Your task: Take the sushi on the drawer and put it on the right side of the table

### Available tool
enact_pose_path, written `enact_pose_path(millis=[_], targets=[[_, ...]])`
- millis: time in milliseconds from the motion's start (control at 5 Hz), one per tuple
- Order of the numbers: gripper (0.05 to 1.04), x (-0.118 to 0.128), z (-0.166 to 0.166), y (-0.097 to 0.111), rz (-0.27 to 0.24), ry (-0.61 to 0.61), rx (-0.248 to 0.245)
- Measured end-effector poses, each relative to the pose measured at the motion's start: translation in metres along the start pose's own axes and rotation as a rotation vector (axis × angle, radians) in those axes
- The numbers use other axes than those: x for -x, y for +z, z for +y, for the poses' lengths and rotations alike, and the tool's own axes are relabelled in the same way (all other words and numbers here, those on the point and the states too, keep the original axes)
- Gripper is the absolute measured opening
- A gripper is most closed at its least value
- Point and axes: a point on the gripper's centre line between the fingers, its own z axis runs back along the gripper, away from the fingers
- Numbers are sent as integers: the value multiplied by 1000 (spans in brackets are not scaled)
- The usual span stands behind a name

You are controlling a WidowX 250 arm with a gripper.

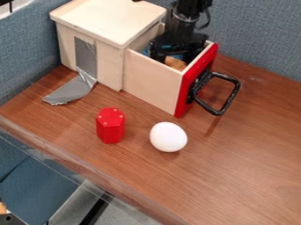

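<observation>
Orange-brown piece, likely the sushi (175,63) – lying inside the open drawer (152,83), near its red front. Black fingers (157,54) look spread, one to each side of it. Step in hand, by my reading: the grasp. Next: close on the piece, lift clear of the drawer walls, carry it over the handle (225,104) to the worktop's (253,145) right side. Arm (187,17) enters at the top edge, hanging near-vertical – gripping end down in the drawer.
</observation>
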Motion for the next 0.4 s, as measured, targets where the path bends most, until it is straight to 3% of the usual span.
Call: enact_pose_path(millis=[200, 400], targets=[[702, -3, -2, 0, -6, 11, 26], [675, -2, -1, -1, -2, -10, 25]])
